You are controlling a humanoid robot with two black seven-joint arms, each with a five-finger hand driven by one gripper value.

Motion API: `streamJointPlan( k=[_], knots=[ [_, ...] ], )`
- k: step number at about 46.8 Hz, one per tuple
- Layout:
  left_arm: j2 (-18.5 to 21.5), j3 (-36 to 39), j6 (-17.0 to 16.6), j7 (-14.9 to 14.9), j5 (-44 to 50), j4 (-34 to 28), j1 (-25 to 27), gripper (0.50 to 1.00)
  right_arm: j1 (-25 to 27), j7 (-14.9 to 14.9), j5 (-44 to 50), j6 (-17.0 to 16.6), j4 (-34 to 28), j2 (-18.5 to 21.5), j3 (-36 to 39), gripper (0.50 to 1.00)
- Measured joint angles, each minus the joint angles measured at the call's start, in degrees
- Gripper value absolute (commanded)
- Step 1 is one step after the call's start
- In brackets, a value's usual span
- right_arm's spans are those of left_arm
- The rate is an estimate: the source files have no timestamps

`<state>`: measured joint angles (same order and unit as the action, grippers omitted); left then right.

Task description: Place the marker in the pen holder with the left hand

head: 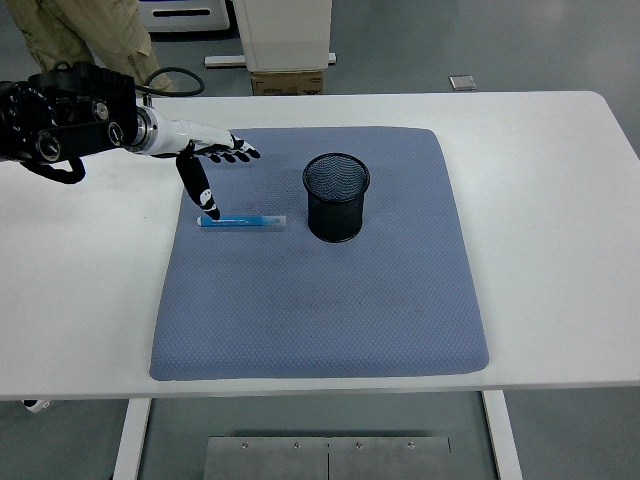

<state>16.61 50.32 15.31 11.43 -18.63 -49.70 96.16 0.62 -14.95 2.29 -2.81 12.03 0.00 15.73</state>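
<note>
A blue marker [241,221] lies flat on the grey-blue mat [320,290], left of the black mesh pen holder [336,196], which stands upright. My left hand [212,165] hovers just above and behind the marker's left end. Its fingers are spread and point right, and the thumb [201,188] points down toward the marker with its tip just above it. The hand holds nothing. The right arm is out of view.
The mat covers the middle of the white table [560,200]. A person's legs [85,35] show at the top left behind the table. A cardboard box [288,82] and a white cabinet stand on the floor beyond the far edge.
</note>
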Motion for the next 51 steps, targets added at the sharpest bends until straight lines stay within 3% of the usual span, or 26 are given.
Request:
streamJointPlan(
  k=[22, 51],
  knots=[
    [-2.31, 2.28, 1.59, 0.08, -0.06, -0.17, 2.81, 1.000, 0.00, 0.00, 0.00, 0.00, 0.00, 0.00, 0.00, 1.000],
    [-3.76, 4.39, 0.83, 0.17, -0.82, -2.94, 0.99, 1.000, 0.00, 0.01, 0.00, 0.00, -0.02, 0.00, 0.00, 1.000]
  ],
)
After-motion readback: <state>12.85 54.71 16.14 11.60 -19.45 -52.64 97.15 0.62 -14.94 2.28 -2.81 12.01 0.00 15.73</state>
